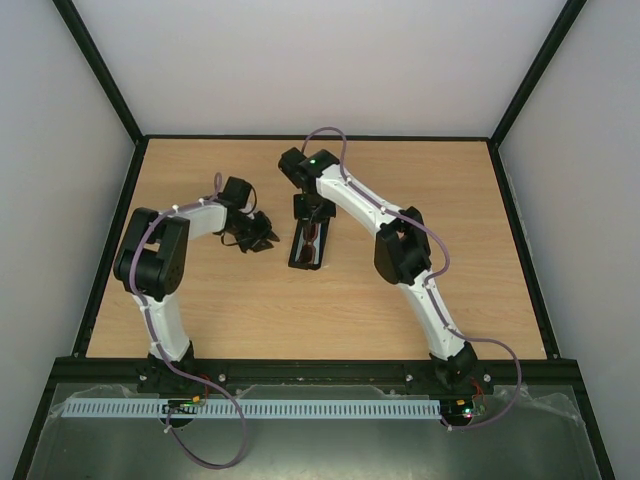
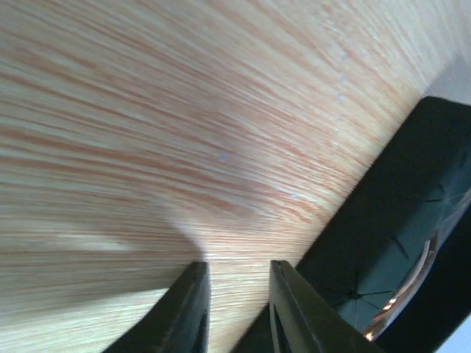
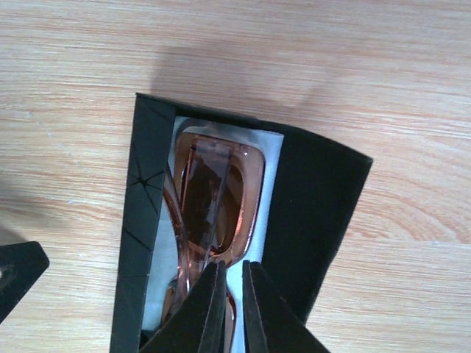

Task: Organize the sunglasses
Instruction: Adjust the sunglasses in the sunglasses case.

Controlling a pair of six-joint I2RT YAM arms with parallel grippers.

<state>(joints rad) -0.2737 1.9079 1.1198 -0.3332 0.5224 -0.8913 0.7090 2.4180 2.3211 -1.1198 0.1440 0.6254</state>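
Observation:
The sunglasses [image 3: 217, 198], amber-brown, lie inside the open black case [image 3: 316, 213] on a light blue cloth [image 3: 268, 184]. In the top view the case [image 1: 303, 252] sits mid-table. My right gripper [image 3: 233, 266] hangs just over the sunglasses' bridge. Its fingers stand a narrow gap apart, and cloth and part of the sunglasses show between them. My left gripper [image 2: 239, 271] is open over bare wood just left of the case [image 2: 397, 213], holding nothing. A sliver of the sunglasses [image 2: 419, 272] shows at the right edge of the left wrist view.
The wooden table [image 1: 200, 310] is ringed by a black frame and white walls. The left arm's elbow [image 1: 155, 255] bends near the left edge. The right arm [image 1: 400, 250] crosses the middle right.

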